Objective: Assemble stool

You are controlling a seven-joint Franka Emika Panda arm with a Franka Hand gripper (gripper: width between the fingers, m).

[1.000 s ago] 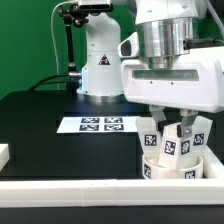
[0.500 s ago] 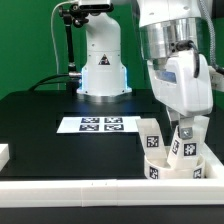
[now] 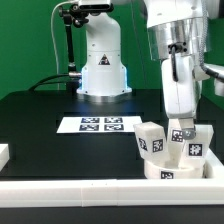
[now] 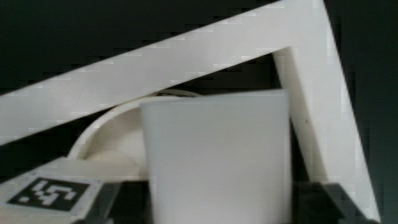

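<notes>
The round white stool seat [image 3: 172,171] lies in the corner of the border rails at the exterior view's front right. Two blocky white legs with tags stand on it, one to the left [image 3: 150,141] and one at the back in the middle. My gripper [image 3: 181,124] comes straight down to the right of them and is shut on a third leg [image 3: 181,133] that stands upright on the seat. In the wrist view this leg [image 4: 214,150] fills the middle between my dark fingers [image 4: 121,206], with the seat's edge [image 4: 111,130] behind it. The leg's foot is hidden.
The marker board [image 3: 100,124] lies on the black table in the middle. White border rails run along the front [image 3: 80,190] and meet in a corner in the wrist view [image 4: 313,70]. A short white block [image 3: 3,154] sits at the left edge. The arm's base [image 3: 100,70] stands behind.
My hand has turned about its vertical axis over the seat, from broadside to narrow side on, with the leg held. The two free legs on the seat have shifted round slightly.
</notes>
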